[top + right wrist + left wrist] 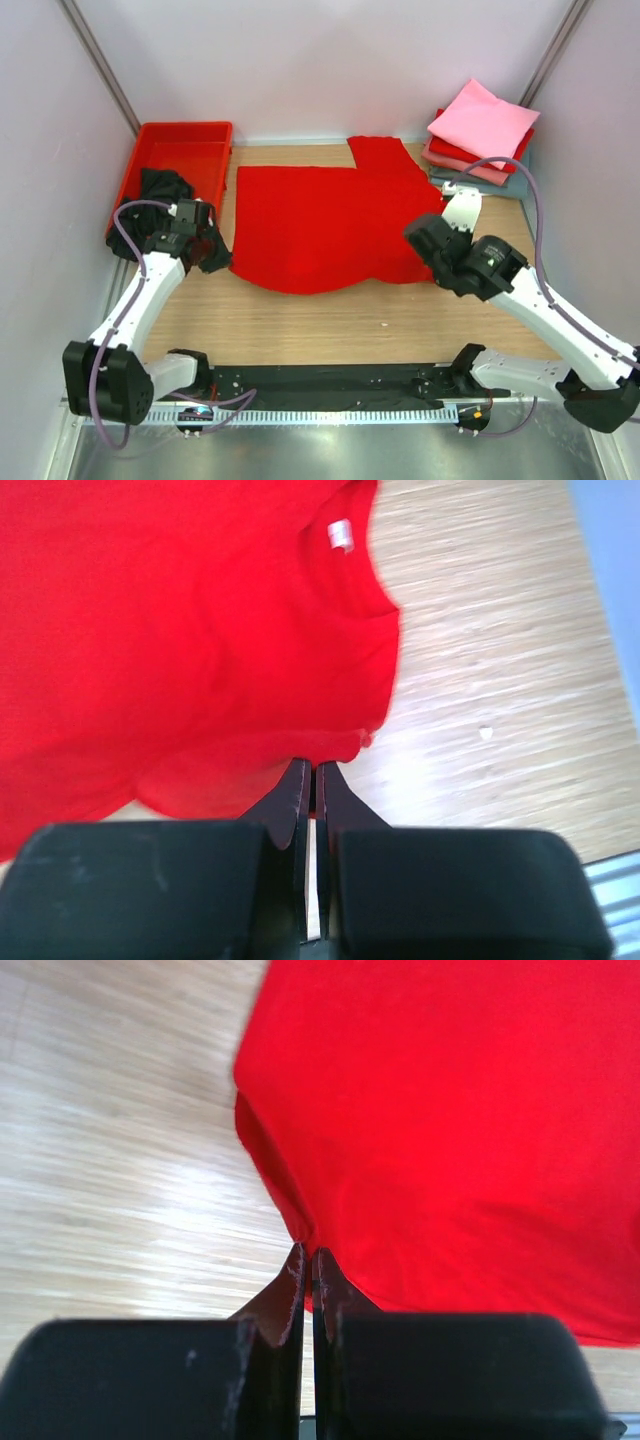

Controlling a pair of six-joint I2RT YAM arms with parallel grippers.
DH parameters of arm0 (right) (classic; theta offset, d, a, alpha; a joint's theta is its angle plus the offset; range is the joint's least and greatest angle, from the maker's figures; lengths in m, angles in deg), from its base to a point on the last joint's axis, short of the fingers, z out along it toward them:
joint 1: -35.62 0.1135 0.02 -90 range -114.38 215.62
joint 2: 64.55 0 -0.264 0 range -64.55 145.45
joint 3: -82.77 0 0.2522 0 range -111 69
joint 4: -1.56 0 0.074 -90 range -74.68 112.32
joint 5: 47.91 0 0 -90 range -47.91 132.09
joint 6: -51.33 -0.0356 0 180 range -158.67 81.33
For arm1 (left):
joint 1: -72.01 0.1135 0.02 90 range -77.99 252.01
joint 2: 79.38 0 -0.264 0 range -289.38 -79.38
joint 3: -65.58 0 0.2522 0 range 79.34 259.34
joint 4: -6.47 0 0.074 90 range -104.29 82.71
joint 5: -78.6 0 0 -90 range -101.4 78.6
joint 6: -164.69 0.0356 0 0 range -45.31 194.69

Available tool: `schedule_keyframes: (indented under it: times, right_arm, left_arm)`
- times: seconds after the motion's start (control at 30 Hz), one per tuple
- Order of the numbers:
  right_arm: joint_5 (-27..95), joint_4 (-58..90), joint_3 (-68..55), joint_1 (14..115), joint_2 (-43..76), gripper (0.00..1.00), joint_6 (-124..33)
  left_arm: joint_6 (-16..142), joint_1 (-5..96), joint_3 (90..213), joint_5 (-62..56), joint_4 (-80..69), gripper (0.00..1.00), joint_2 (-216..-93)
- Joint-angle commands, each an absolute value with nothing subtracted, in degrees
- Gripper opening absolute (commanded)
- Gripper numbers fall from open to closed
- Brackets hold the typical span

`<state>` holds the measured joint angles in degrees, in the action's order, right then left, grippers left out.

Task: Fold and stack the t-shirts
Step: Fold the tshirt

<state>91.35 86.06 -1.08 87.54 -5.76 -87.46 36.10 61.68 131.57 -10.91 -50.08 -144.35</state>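
A bright red t-shirt [330,225] lies spread on the wooden table, one sleeve pointing to the back. Its white neck label [341,536] shows in the right wrist view. My left gripper [217,255] is shut on the shirt's near left corner [300,1225], the cloth pinched between the fingertips. At the shirt's near right edge [370,735], my right gripper [437,262] is shut on the cloth. A black t-shirt [160,190] lies crumpled in the red tray. Folded t-shirts [483,125], pink on top of red, salmon and grey-blue, are stacked at the back right.
The red plastic tray [185,145] stands at the back left, close to my left arm. White walls close in the table on three sides. A black rail [330,385] runs along the near edge between the arm bases.
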Motion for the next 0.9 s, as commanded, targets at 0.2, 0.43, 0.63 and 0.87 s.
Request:
schedule_keyframes:
  times: [0.2, 0.43, 0.63, 0.87]
  right_arm:
    - [75.24, 63.33, -4.20, 69.47, 2.68, 0.01, -59.50]
    - [69.17, 58.48, -5.35, 63.48, 9.62, 0.01, -54.40]
    - [66.53, 56.11, -8.24, 59.44, 14.98, 0.01, -51.68]
    - [57.57, 54.44, -11.85, 53.47, 21.92, 0.01, -48.69]
  left_arm:
    - [39.44, 65.68, 138.14, -8.76, -50.63, 0.00, -154.34]
    - [39.00, 67.52, 141.74, -10.25, -51.06, 0.00, -160.59]
    - [37.33, 67.52, 144.64, -10.78, -50.71, 0.00, -164.89]
    - [36.98, 67.52, 148.86, -13.33, -50.98, 0.00, -170.96]
